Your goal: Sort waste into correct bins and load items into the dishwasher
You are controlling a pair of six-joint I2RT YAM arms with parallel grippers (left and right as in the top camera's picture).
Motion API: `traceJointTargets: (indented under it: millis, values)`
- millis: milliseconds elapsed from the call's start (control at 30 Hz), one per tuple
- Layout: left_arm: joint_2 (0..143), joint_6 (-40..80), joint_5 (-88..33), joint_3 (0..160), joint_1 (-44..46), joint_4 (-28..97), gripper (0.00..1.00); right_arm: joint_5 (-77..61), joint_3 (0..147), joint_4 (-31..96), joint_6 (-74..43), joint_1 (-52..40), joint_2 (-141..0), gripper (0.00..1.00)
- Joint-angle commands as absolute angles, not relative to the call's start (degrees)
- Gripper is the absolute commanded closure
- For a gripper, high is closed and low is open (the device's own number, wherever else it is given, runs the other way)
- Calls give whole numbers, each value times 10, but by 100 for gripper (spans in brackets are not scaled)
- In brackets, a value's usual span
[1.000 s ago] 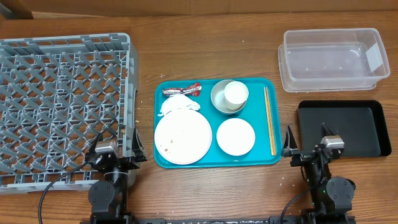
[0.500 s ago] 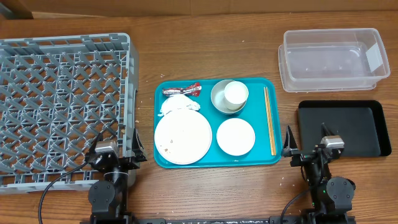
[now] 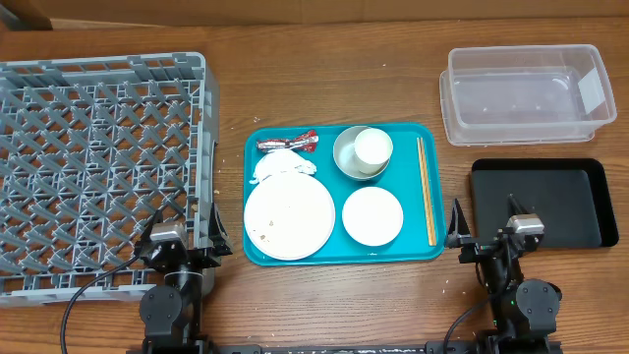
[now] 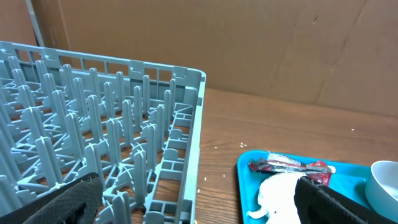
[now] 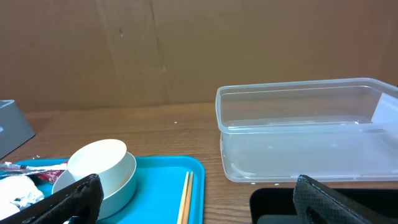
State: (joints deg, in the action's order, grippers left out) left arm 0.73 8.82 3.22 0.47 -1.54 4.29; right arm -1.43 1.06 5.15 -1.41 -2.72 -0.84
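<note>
Left gripper (image 4: 198, 182): the jaws are standing spread wide and holding nothing, one dark finger (image 4: 59, 202) showing at each lower corner of the left wrist view. The grey dish rack (image 3: 98, 167) is lying ahead and to the left of these jaws, its near corner reaching in between them. It is holding no dishes. A few small white crumbs (image 4: 242, 145) are lying on the wooden table (image 3: 334, 59) just ahead of the jaws, between the rack and the teal tray (image 3: 411, 187).

Right gripper (image 5: 198, 180): the jaws are likewise standing spread wide and gripping nothing. The black tray (image 3: 536, 202) is sitting just ahead and to the right of them. The clear plastic tub (image 3: 511, 98) is sitting beyond it, farther ahead. Both bins are showing nothing inside.

The teal tray is lying between the two grippers, forward of both. It is carrying all the remaining items:
- The red-and-silver wrapper (image 3: 287, 144) is lying at the far left corner.
- The crumpled white napkin (image 3: 280, 165) is lying just beside the wrapper and touching the large white plate (image 3: 289, 218).
- The small white dish (image 3: 372, 215) is resting just right of the plate.
- The white cup (image 3: 372, 147) is sitting inside the pale white bowl (image 3: 346, 162), beyond the dish.
- The wooden chopsticks (image 3: 426, 192) are lying along the tray's right side, nearest the right jaws.
</note>
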Motion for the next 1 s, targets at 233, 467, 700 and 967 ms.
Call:
traceJointTargets:
  millis: [233, 467, 700, 967]
  values:
    - [2, 336, -228, 3, -18, 10, 0, -10, 5, 48, -10, -25, -2, 0]
    - [2, 635, -338, 3, -18, -69, 0, -10, 5, 48, -10, -25, -2, 1]
    - [3, 621, -256, 34, -18, -355, 0, -10, 5, 48, -11, -25, -2, 0]
    - [136, 409, -266, 322, -18, 24, 0, -10, 5, 48, -10, -25, -2, 0]
